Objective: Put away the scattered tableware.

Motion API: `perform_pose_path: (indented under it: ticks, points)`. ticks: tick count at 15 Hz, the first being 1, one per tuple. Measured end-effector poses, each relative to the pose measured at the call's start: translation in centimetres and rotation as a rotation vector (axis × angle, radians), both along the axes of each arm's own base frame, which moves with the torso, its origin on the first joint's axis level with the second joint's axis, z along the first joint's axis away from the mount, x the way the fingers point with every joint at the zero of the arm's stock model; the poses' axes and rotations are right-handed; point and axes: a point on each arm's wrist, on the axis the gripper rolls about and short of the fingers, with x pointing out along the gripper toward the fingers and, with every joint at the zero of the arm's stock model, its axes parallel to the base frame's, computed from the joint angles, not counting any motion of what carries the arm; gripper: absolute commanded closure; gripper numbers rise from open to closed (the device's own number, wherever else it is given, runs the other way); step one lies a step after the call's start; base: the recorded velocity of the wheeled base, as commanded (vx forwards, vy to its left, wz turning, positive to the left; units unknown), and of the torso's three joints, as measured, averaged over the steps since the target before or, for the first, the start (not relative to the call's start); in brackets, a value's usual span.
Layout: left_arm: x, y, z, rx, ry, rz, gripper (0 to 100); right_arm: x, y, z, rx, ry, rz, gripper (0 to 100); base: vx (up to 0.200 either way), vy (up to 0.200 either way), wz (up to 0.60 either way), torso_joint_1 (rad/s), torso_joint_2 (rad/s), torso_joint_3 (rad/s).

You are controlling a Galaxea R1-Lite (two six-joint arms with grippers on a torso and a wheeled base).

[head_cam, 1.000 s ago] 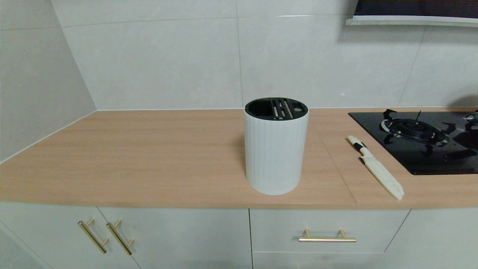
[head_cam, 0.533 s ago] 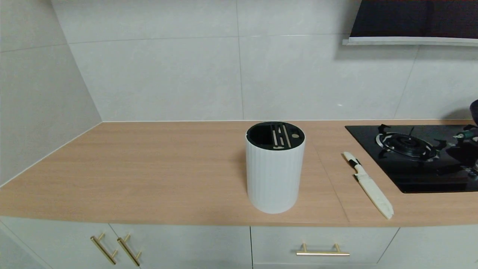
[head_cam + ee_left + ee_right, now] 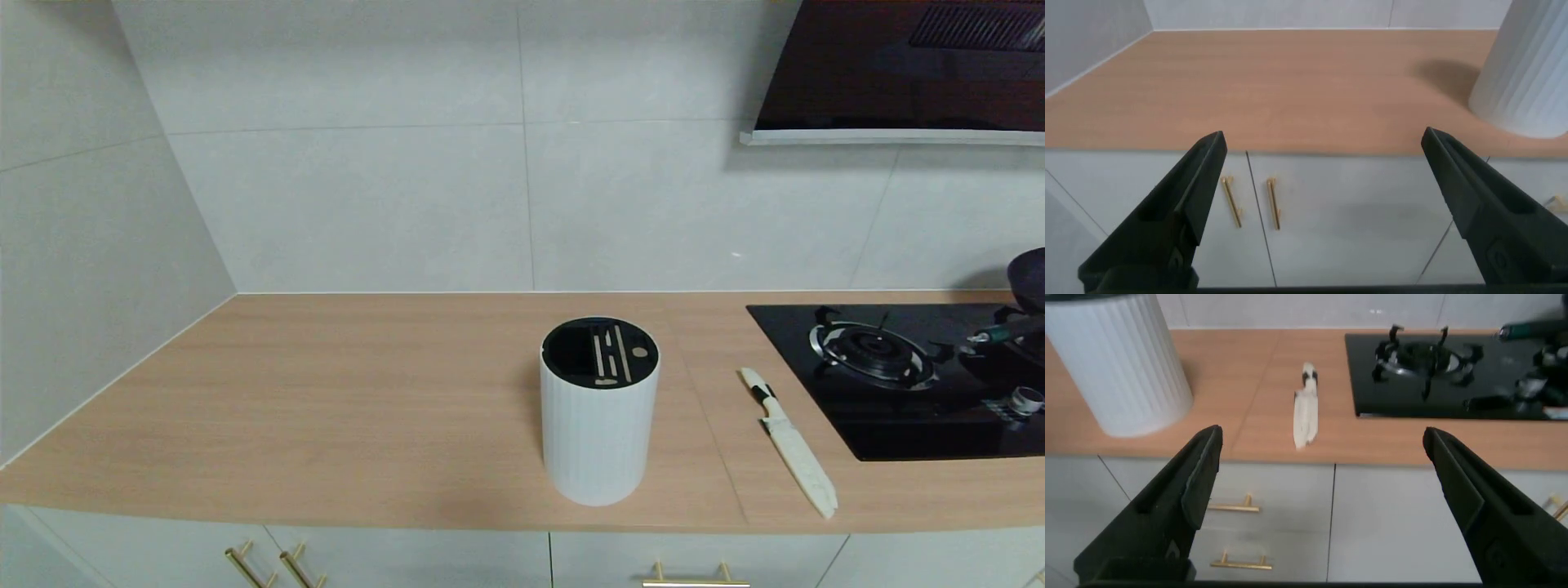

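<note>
Here, the left end effector is spread wide, its two dark fingers well apart with nothing between them. It sits in front of the white cabinet doors with their thin brass handles, just below the front edge of the bench. The right end effector is spread just as wide and holds nothing. It faces a white drawer front that also has a brass handle.

On the wooden bench stands a knife holder, a white ribbed cylinder, upright and near the front edge. Its black top has several narrow slots, a larger opening and a small round hole. To the right of the holder, and apart from it, a knife lies flat on the bench. Its cream blade points toward the front edge and its cream-and-black handle toward the wall. The knife lies between the holder and a black gas hob set into the bench, nearer the hob. A dark range hood hangs on the tiled wall above the hob.
</note>
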Motion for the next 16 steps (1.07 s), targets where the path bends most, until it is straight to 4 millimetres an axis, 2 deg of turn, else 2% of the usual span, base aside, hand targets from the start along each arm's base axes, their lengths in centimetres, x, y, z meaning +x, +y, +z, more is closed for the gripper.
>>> perform_pose_path:
  ticks: [4, 16]
  points:
    - [0.01, 0.0, -0.03, 0.0, 0.0, 0.0, 0, 0.0, 0.0, 0.0, 0.0, 0.0, 0.0, 0, 0.0, 0.0, 0.0, 0.188, -0.38, -0.199]
    - [0.01, 0.0, -0.03, 0.0, 0.001, 0.0, 0, 0.0, 0.0, 0.0, 0.0, 0.0, 0.001, 0, 0.0, 0.0, -0.05, 0.004, -0.01, -0.005]
